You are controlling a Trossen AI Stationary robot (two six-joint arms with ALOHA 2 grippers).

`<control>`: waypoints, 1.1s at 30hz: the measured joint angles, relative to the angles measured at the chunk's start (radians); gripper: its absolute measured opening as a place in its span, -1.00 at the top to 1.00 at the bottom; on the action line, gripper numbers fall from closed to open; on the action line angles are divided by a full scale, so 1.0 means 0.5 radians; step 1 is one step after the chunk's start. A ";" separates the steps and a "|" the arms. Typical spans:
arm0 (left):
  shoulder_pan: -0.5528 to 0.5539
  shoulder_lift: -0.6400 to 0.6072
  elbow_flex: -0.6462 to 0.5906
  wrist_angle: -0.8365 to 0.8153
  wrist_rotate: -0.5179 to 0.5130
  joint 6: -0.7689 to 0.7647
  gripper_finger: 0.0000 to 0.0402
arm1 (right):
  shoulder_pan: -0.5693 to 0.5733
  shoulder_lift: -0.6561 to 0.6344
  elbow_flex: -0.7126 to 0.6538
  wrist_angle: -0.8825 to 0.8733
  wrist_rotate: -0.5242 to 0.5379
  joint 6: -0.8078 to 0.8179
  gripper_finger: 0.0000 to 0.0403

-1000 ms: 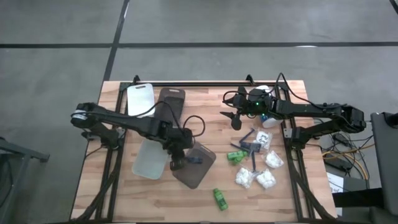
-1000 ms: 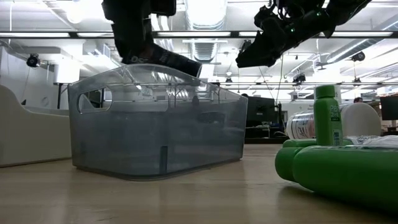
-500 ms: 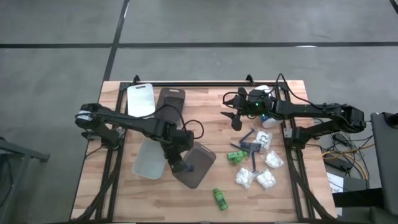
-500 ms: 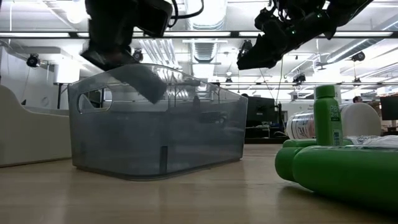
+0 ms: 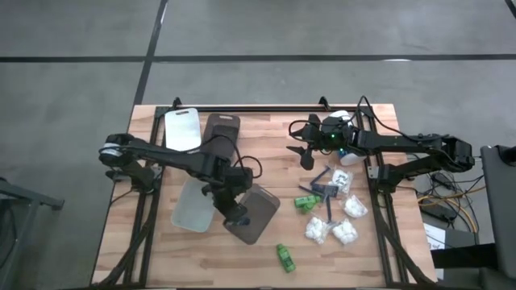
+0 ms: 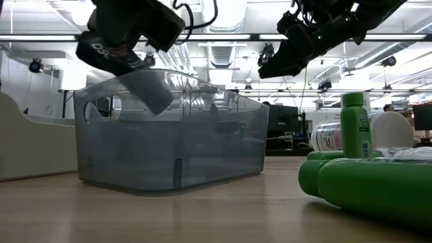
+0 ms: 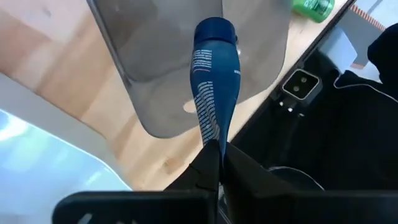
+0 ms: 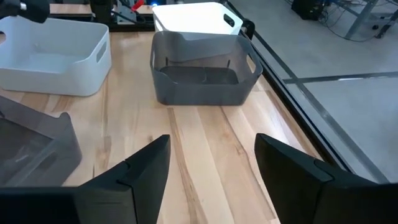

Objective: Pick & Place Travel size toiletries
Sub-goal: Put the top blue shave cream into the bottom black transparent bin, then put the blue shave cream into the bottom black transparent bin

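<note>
My left gripper (image 5: 234,213) is over the translucent grey tray (image 5: 256,216), shut on a slim dark blue tube (image 7: 213,81). The other toiletries lie in a heap on the table's right part: green bottles (image 5: 306,201), white packets (image 5: 345,232) and dark sticks (image 5: 326,185). One green bottle (image 5: 285,256) lies alone near the near edge. In the low view the green bottles (image 6: 364,185) lie close by. My right gripper (image 5: 306,151) hovers open above the table, on the far side of the heap, its fingers wide apart in the right wrist view (image 8: 211,180). My left gripper pinches the blue tube's flat end (image 7: 211,138) between its two fingers. The tube sticks straight out ahead of the fingers. It is lifted clear and slants down, its cap end (image 7: 214,30) inside the grey tray (image 6: 169,135), above the floor.
A white tray (image 5: 181,127), a brown tray (image 5: 222,130) and a pale tray (image 5: 193,205) lie on the table's left half. A white tub with a blue label (image 6: 331,138) stands under the right arm. Bare wood shows between the trays and the heap.
My left gripper has tipped downward and shifted a little toward the near edge. The blue tube, level above the grey tray's rim a second ago, now slants down with its cap end below the rim. It stays pinched.
</note>
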 joint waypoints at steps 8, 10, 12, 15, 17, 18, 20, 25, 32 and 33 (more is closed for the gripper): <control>-0.002 0.176 -0.004 -0.041 0.237 -0.056 0.94 | 0.000 0.000 0.000 0.001 0.000 -0.029 -0.25; -0.001 0.200 -0.004 -0.040 0.278 -0.037 0.94 | 0.000 0.000 0.000 0.001 0.000 -0.030 -0.27; 0.003 0.206 -0.004 -0.040 0.292 -0.023 0.94 | 0.000 0.000 0.000 0.001 0.000 -0.031 -0.28; 0.016 0.197 -0.004 -0.040 0.294 -0.024 0.94 | 0.000 0.000 0.000 0.001 0.000 -0.031 -0.30; 0.024 0.185 -0.004 -0.040 0.282 -0.024 0.94 | 0.000 0.000 0.000 0.001 0.000 -0.037 -0.31; 0.024 0.180 -0.004 -0.040 0.280 -0.021 0.94 | 0.000 0.000 0.000 0.001 0.000 -0.037 -0.30; 0.027 0.178 -0.004 -0.042 0.279 -0.020 0.94 | 0.000 0.000 0.000 0.001 0.000 -0.037 -0.28; 0.037 0.178 -0.004 -0.143 0.279 0.039 0.87 | 0.000 0.000 0.000 0.001 -0.001 -0.037 -0.19; 0.083 0.178 -0.004 -0.310 0.217 0.134 0.69 | 0.000 -0.001 -0.001 0.002 -0.001 -0.037 -0.09; 0.090 0.178 -0.004 -0.310 0.217 0.142 0.67 | -0.001 -0.001 -0.001 0.002 -0.001 -0.038 -0.08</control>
